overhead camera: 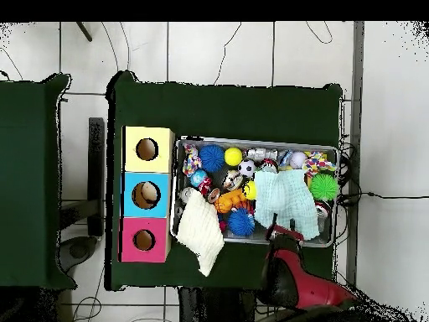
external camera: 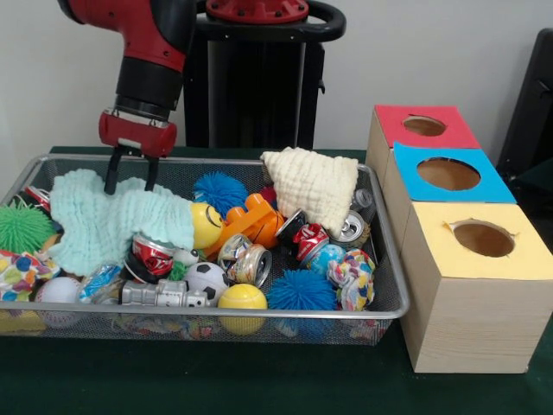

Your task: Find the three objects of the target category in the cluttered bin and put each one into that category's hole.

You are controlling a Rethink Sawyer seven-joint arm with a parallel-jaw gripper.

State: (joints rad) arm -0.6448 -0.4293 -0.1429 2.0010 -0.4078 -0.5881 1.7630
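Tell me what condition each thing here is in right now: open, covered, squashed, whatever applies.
gripper: open, fingers pointing down over the light blue cloth
light blue cloth: spread out, crumpled, covering toys in the bin
cream cloth: bunched, draped over the bin's far rim
cans: crushed, lying on their sides
bin: crammed full
red box, blue box, yellow box: top holes uncovered

Front view: low camera, close to the table [external camera: 259, 385], facing the bin [external camera: 380, 259] side-on. Overhead view: high camera looking straight down, farther off, taking in the whole table [overhead camera: 226, 109] and floor. Shared: bin [overhead camera: 251, 142] and boxes [overhead camera: 126, 193].
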